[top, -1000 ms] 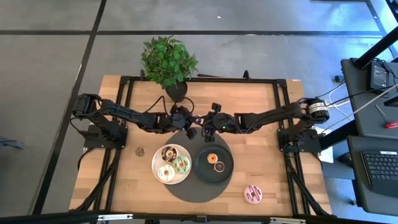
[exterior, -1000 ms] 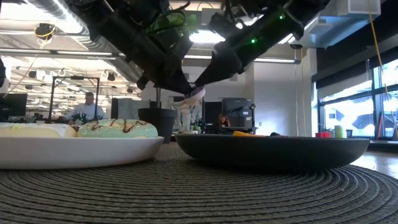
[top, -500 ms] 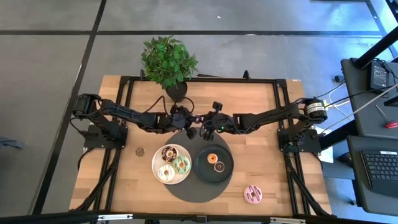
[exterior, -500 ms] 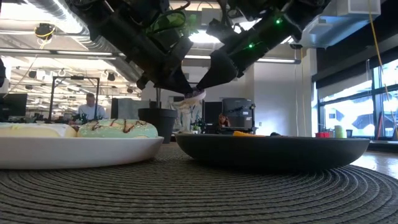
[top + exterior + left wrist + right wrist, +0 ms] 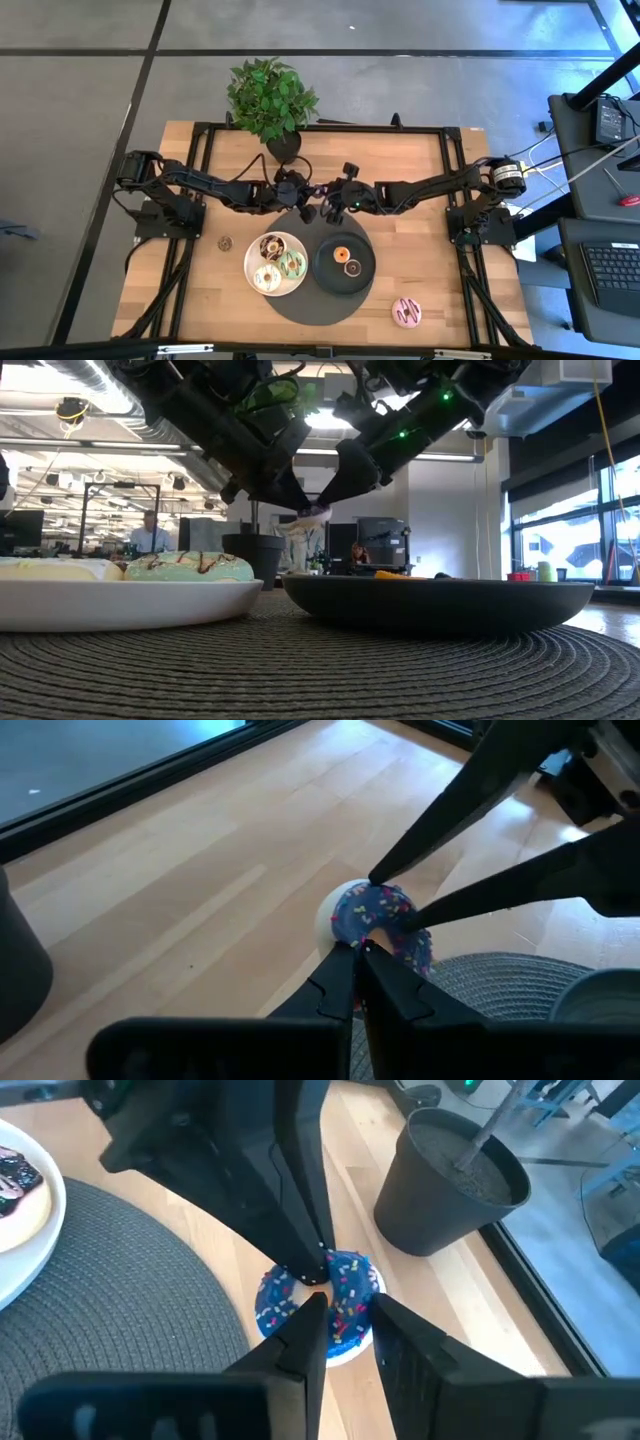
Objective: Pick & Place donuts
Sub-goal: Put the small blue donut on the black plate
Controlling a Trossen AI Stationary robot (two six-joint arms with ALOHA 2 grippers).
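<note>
A purple-iced donut with sprinkles and a white underside (image 5: 385,925) (image 5: 335,1295) hangs in the air between my two grippers, over the bare wood between the plant pot and the plates; the low view shows it clear of the table (image 5: 312,512). My left gripper (image 5: 360,949) (image 5: 308,209) is shut on it from the table's left. My right gripper (image 5: 347,1320) (image 5: 323,211) is part open around it, closing from the right. The donut is mostly hidden under the grippers in the high view. My left gripper pinches the donut's rim (image 5: 352,935) on the side toward the left arm, only at the fingertips, slanting down from the table's left. The donut is lifted clear and tilted. My right gripper has one finger (image 5: 308,1318) over the donut's hole and the other (image 5: 388,1325) outside the ring. The ring's wall (image 5: 348,1292) sits between them, and the fingers slant down from the table's right.
A white plate (image 5: 252,272) holds chocolate, white and green donuts; a black plate (image 5: 328,268) holds an orange one. Both stand on a round grey mat (image 5: 315,305). A pink donut (image 5: 406,312) and a small brown one (image 5: 226,242) lie on the wood. The plant pot (image 5: 283,147) stands behind.
My right gripper has closed a little further on the donut, its body showing slightly lower in the low view. The donut has stayed lifted at the same spot, and my left gripper has kept its hold.
</note>
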